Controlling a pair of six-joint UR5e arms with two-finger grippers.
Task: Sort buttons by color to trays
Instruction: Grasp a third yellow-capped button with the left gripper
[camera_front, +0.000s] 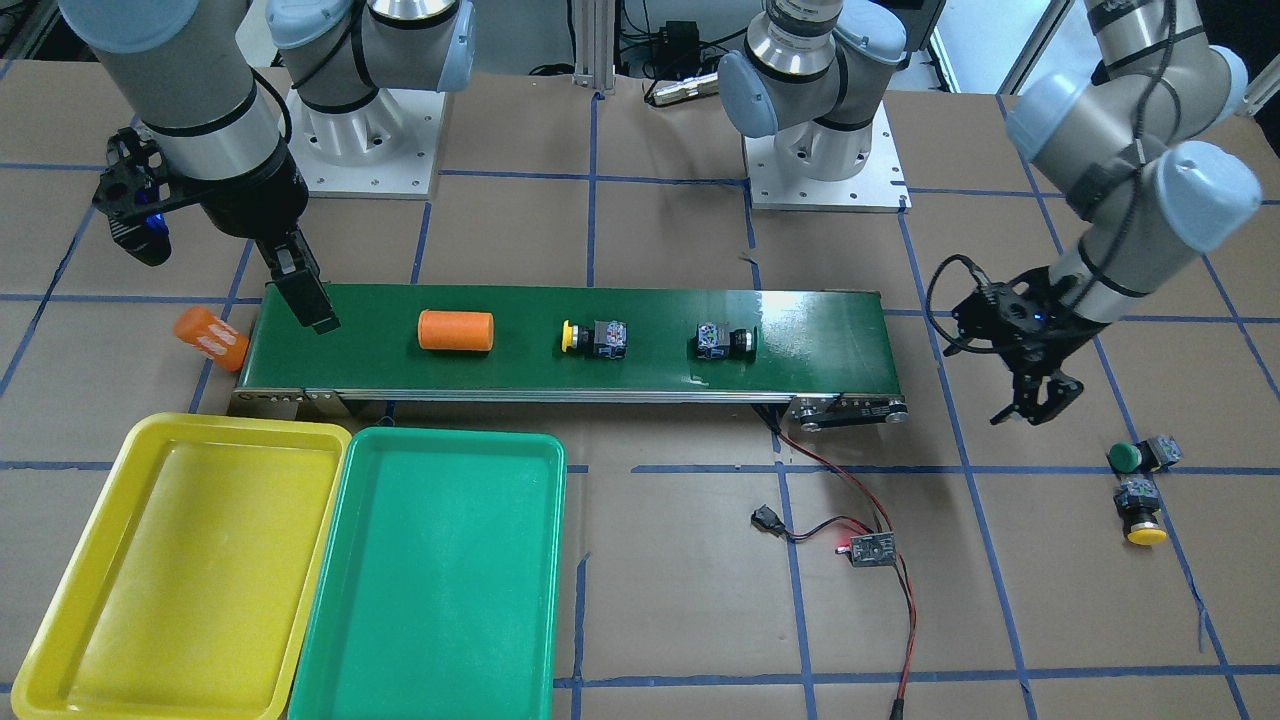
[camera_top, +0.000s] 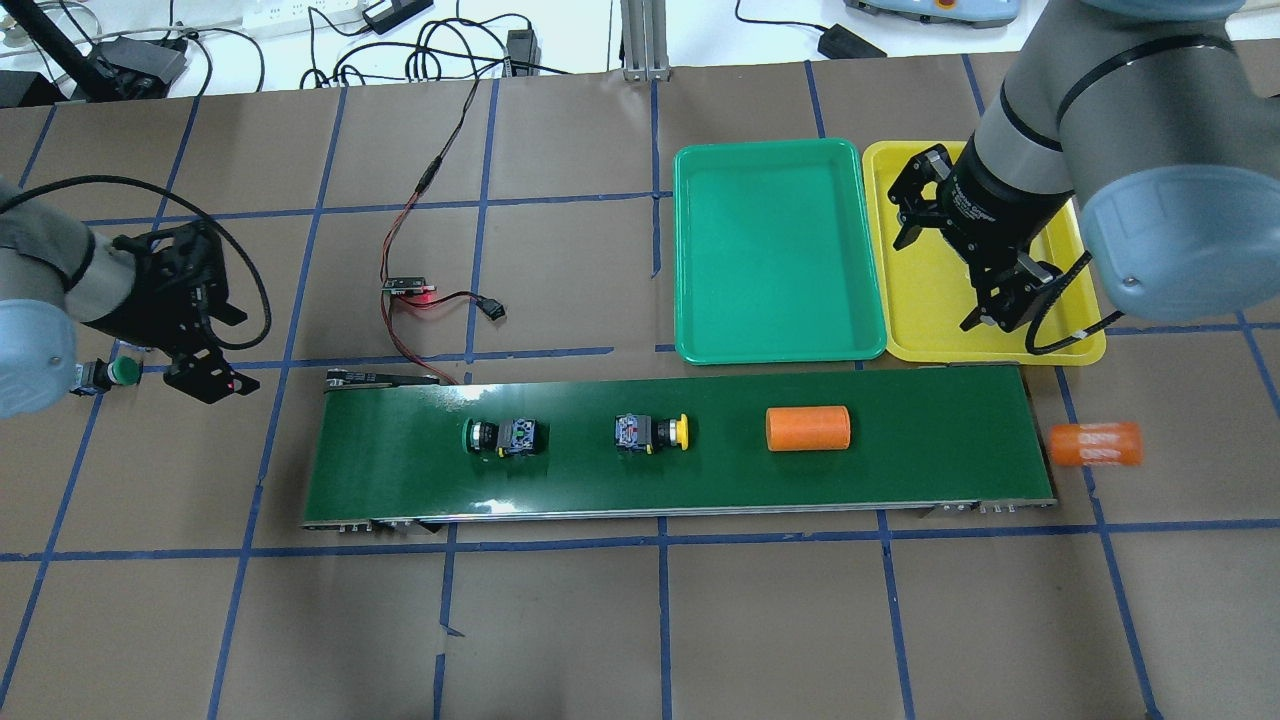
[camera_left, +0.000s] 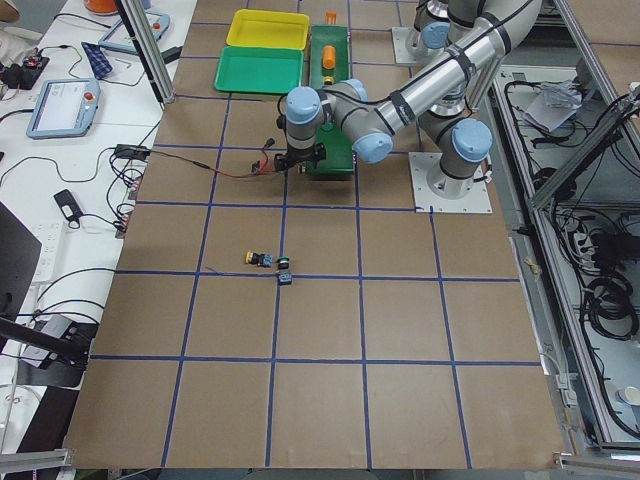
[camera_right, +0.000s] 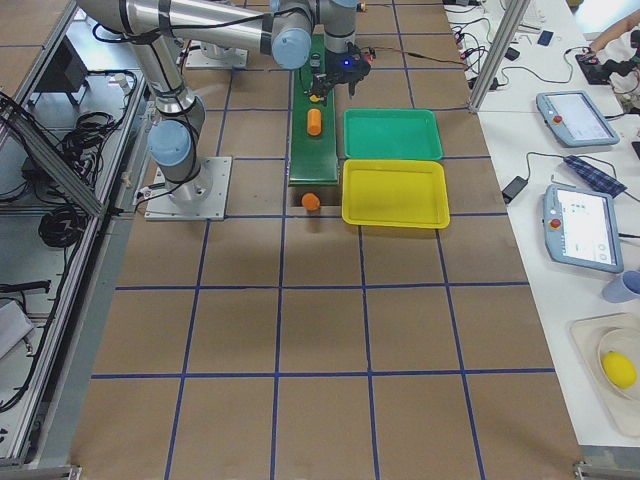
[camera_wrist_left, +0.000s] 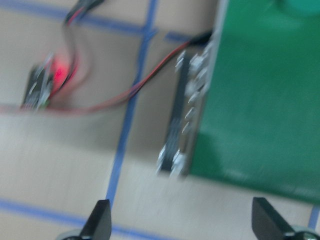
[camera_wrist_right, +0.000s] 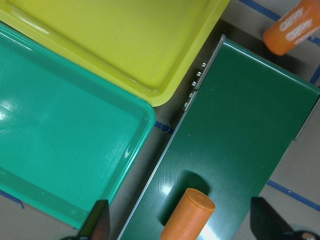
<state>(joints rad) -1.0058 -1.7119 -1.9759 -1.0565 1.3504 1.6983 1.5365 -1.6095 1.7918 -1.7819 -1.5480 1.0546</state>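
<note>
The yellow tray (camera_top: 940, 355) and green tray (camera_top: 780, 355) are laid empty, far side of the belt (camera_top: 920, 470), at the robot's right, ready for sorting. A green button (camera_top: 500, 437) and a yellow button (camera_top: 652, 433) are carried on the belt. Two table buttons (camera_front: 1143, 455) wait at far left, near the left gripper (camera_front: 1035, 405). It and the right gripper (camera_top: 1003, 318) are held released, grasping nothing.

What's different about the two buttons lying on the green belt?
The yellow button has a yellow cap; the green button has a green one. The yellow button's cap points at the orange cylinder; the green button's cap points the opposite way. The yellow button lies nearer that cylinder than the green button. Both lie sideways on the belt and have dark, blocky bodies.
</note>
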